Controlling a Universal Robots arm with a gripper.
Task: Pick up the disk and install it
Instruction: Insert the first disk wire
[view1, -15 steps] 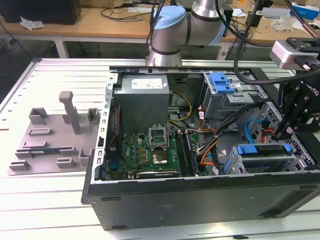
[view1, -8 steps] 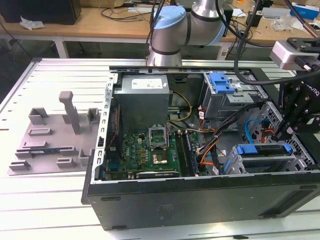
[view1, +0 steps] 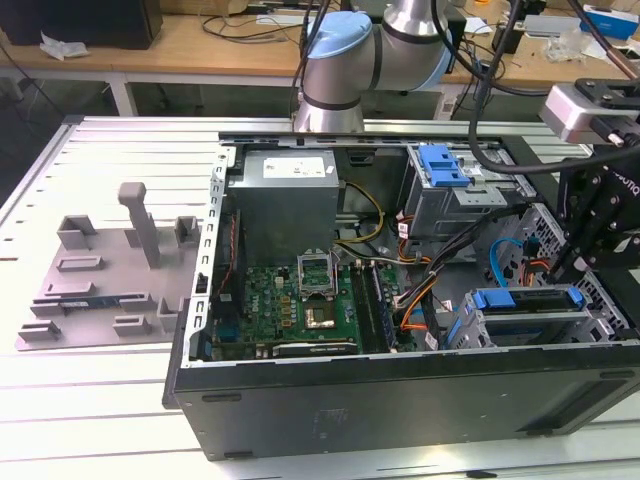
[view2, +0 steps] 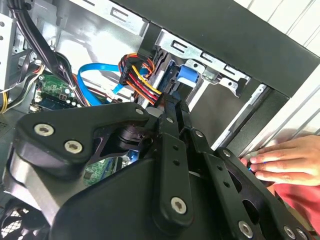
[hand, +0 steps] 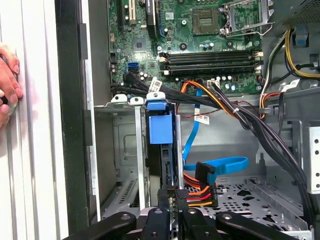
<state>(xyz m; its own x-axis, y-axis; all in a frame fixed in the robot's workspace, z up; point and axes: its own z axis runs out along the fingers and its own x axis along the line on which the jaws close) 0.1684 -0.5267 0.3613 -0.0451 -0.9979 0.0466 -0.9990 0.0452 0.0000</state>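
The disk (view1: 525, 300), with its blue frame, sits on edge in the metal drive cage at the front corner of the open computer case, on the exterior view's right. In the first wrist view its blue frame end (hand: 161, 131) stands between the cage rails. The second wrist view shows that same blue frame (view2: 186, 74) just past the fingers. My gripper (view1: 572, 265) hangs over the disk's outer end. Its black fingers are closed together, with the tips (hand: 173, 197) (view2: 170, 107) against the disk's narrow edge.
A person's hand (hand: 7, 80) (view2: 285, 160) rests on the table just outside the case wall (view1: 400, 400). Orange, red and blue cables (hand: 200, 182) run beside the cage. A blue latch (view1: 440, 165) tops the upper bay. A grey fixture (view1: 100, 270) lies at the exterior view's left.
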